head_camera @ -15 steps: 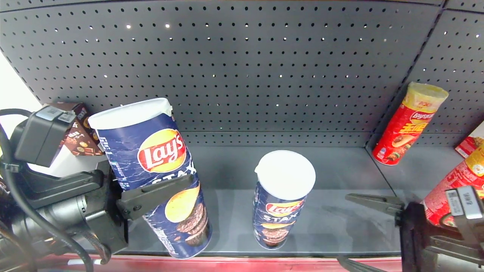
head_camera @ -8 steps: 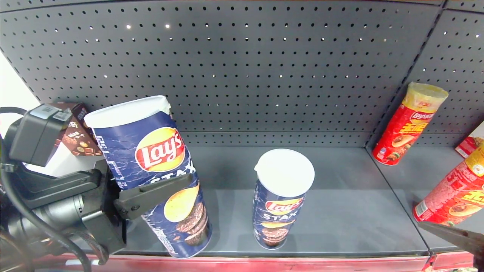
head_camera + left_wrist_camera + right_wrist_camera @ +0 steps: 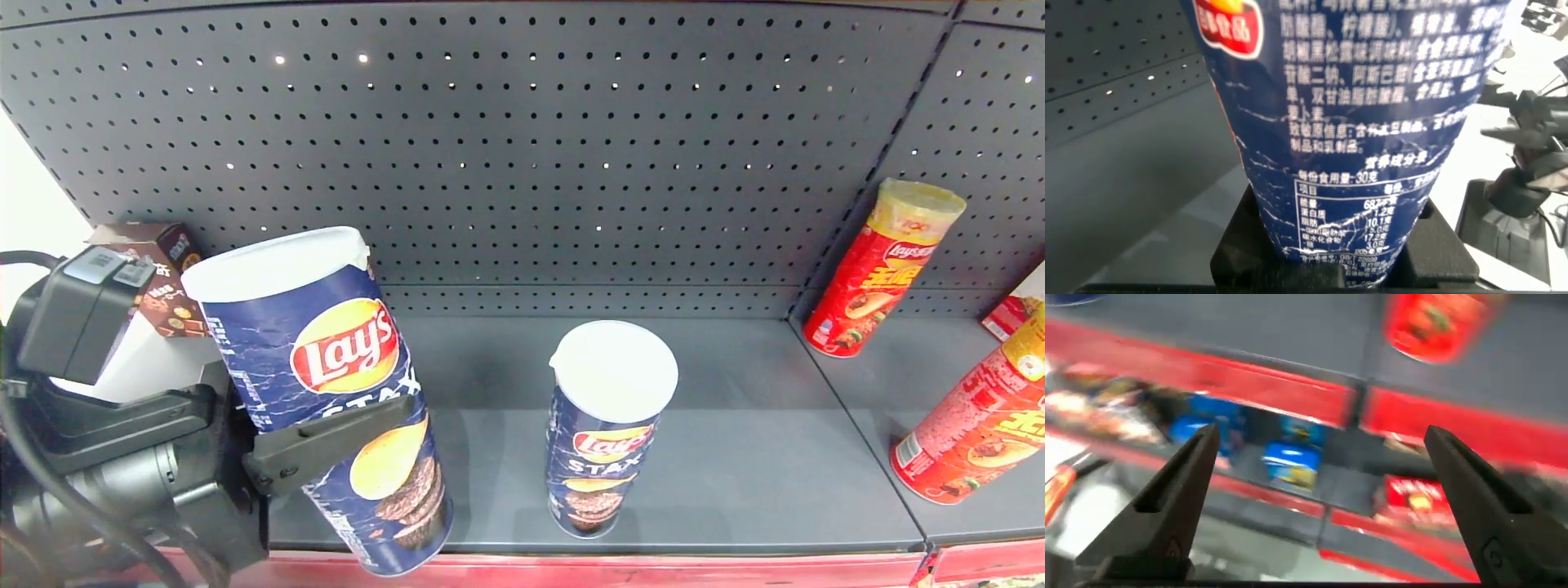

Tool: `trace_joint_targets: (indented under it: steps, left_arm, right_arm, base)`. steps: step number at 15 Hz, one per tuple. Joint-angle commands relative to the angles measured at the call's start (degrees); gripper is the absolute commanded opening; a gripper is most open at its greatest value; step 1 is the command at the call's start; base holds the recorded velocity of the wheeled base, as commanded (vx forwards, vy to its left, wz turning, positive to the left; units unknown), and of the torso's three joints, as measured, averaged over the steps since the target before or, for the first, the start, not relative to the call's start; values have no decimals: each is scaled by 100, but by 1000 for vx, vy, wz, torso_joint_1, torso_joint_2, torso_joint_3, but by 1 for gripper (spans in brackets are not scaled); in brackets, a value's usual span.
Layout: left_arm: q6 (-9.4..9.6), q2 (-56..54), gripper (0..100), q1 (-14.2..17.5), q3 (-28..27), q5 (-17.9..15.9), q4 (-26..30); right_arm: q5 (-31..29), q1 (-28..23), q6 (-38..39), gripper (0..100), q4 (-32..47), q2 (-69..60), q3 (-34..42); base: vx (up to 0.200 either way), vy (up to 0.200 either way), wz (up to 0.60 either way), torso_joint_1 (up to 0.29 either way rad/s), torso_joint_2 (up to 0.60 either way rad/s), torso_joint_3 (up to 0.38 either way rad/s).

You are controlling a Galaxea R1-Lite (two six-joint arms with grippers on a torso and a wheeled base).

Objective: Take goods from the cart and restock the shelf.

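My left gripper (image 3: 326,429) is shut on a tall dark blue chip can (image 3: 326,392) with a white lid, holding it tilted at the shelf's front left edge; its bottom hangs over the red edge strip. The same can (image 3: 1347,131) fills the left wrist view, clamped between the black fingers. A second blue chip can (image 3: 606,429) stands upright on the grey shelf (image 3: 751,457) to the right of it. My right gripper (image 3: 1323,498) is open, below the shelf front, with lower shelves of blue and red goods blurred beyond it.
Two red chip cans (image 3: 886,265) (image 3: 971,425) lean on the neighbouring shelf section at the right. A brown box (image 3: 159,278) sits at the far left behind the held can. A perforated back panel (image 3: 522,147) closes the shelf. Open shelf floor lies between the cans.
The right gripper dropped out of the head view at the lower right. The left gripper with the blue can hardly moved, and the can's bottom still overhangs the shelf edge.
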Motion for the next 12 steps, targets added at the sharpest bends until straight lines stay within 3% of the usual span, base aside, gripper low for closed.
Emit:
trace_joint_targets:
  steps: [1, 4, 12]
  left_arm:
    - [12, 14, 0, -103, -12, -3, -27]
    - [65, 14, 0, -410, 5, -3, -36]
    - [47, -320, 0, -516, 304, -3, 35]
  right_arm:
    - [-197, -579, 153, 100, 149, -449, -60]
    - [-135, -1519, 197, 100, -70, -519, 160]
    - [-82, -1598, 258, 100, -79, -1091, 160]
  base:
    - [0, 0, 0, 0, 0, 0]
    - [0, 0, 0, 0, 0, 0]
    - [0, 0, 0, 0, 0, 0]
